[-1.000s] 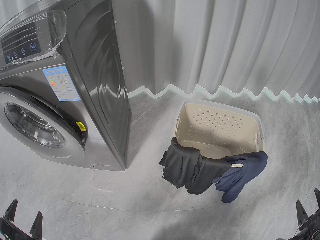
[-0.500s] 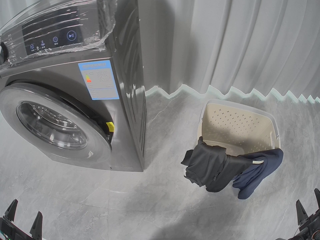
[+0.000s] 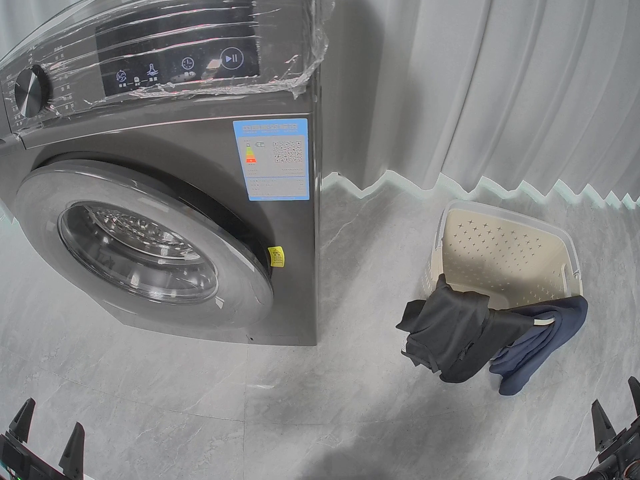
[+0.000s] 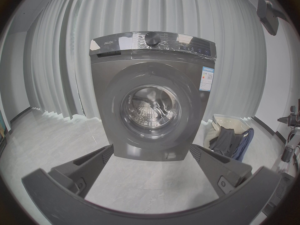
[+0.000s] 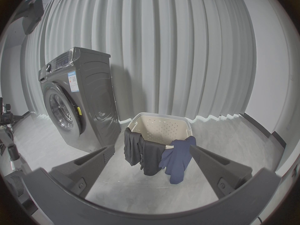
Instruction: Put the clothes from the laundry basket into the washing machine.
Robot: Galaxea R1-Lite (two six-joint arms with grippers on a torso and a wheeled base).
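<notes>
One grey metal front-loading washing machine (image 3: pixel 167 168), one cream perforated plastic laundry basket (image 3: pixel 507 251) near it, two clothes draped over its near rim, dark grey garment (image 3: pixel 453 331) touching navy garment (image 3: pixel 541 341), left pincer (image 3: pixel 52 418) and right pincer (image 3: pixel 615 395) both spread open, empty

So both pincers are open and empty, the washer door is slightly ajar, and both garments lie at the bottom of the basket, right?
No: the head view shows the grey garment and navy garment draped over the near rim of the laundry basket. The left pincer and right pincer are open and empty, the washing machine door slightly ajar.
</notes>
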